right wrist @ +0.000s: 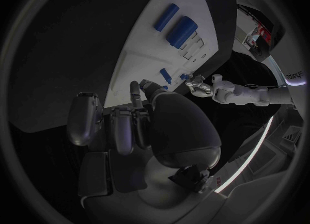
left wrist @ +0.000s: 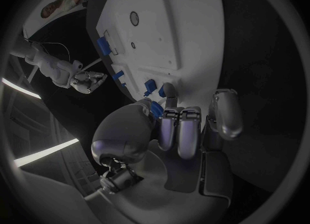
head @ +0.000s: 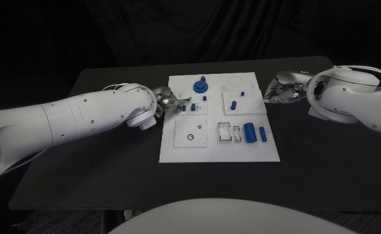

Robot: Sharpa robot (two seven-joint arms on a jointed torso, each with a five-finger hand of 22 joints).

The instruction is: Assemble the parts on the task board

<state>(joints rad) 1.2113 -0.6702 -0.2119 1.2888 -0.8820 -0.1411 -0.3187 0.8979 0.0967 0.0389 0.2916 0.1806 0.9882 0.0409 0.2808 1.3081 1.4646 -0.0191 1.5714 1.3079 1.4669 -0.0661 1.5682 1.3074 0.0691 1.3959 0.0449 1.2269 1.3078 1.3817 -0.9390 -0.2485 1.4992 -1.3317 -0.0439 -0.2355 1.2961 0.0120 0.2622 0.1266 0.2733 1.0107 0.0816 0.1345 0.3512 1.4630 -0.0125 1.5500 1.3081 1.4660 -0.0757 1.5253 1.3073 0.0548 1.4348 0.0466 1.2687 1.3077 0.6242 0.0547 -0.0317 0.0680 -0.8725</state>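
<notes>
The white task board [head: 181, 148] lies mid-table. On it are a round blue knob [head: 201, 86], small blue pegs [head: 235, 103], a thick blue cylinder [head: 250, 132] and a thinner one [head: 262, 133]. My left hand [head: 170, 103] reaches over the board's left edge. Its thumb and curled fingers [left wrist: 175, 126] hold nothing, just above small blue pegs standing on the board. My right hand [head: 282, 88] hovers at the board's right edge, its fingers [right wrist: 123, 128] curled in on nothing.
The board has two raised square plates [head: 190, 132] and a slotted holder [head: 228, 132] near the cylinders. Bare black table [head: 119, 162] surrounds the board on all sides. A black curtain hangs behind.
</notes>
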